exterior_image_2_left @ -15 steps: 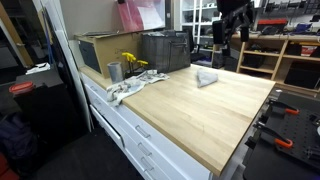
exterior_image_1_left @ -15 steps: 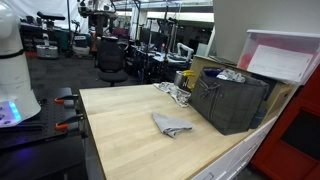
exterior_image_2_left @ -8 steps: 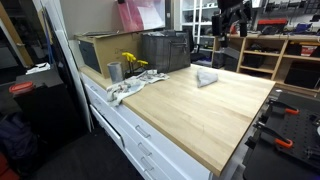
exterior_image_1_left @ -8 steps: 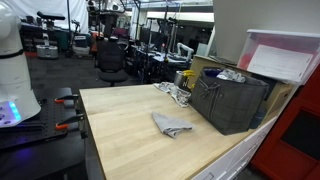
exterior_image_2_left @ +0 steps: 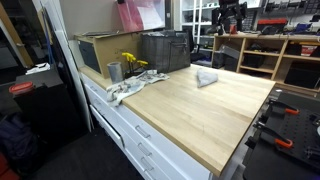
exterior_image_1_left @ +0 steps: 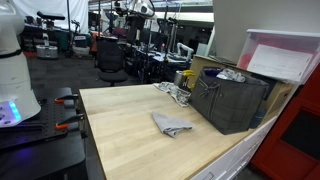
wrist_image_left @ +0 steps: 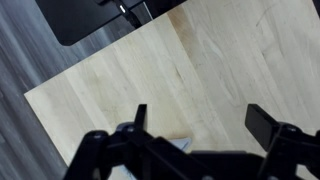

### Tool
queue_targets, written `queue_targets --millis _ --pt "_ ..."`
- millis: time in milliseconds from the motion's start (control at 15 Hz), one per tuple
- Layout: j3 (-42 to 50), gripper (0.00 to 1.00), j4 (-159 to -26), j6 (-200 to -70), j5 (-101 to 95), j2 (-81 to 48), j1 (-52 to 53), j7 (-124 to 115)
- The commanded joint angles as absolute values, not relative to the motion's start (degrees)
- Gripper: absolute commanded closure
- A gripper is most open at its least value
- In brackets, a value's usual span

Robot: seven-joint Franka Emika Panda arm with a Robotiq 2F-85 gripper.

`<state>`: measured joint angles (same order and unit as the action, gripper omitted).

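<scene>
Grey cloth lying crumpled and loosely folded on the bare wood of the table. It sits near the middle of the surface and just in front of the dark crate, apart from it. Nothing pins or props the cloth; its slack heap suggests a soft item resting under its own weight. In the wrist view only a pale corner of the cloth shows between the fingers of the hand. The fingers stand wide apart with nothing between them. In an exterior view the hand hangs high over the far side of the table, well apart from the cloth and touching nothing. This height probably explains why the wrist camera takes in so much tabletop. The crate stands at the table's rear edge, beside a white-lidded bin. At the neighbouring corner a second bundle of rags drapes over the table's edge, next to a metal cup and a yellow object.
</scene>
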<state>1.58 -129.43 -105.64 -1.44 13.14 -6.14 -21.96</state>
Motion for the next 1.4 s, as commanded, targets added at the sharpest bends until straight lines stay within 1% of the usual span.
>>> queue_targets --millis 0,267,933,1067,1133,1333 --pt "5.63 0.0 -119.14 -101.21 4.09 4.04 -7.82 -18.94" --pt "8.72 0.0 -110.83 -100.14 9.48 -4.69 -9.2 -17.83" --pt "12.52 0.0 -92.81 -102.64 9.74 -27.19 -14.14 -18.68" --pt "12.8 0.0 -89.86 -100.95 8.96 -30.81 -15.21 -18.77" --pt "12.58 0.0 -94.51 -103.12 8.52 -27.03 -14.3 -19.0" --pt "12.63 0.0 -93.7 -103.24 8.5 -29.0 -14.56 -19.01"
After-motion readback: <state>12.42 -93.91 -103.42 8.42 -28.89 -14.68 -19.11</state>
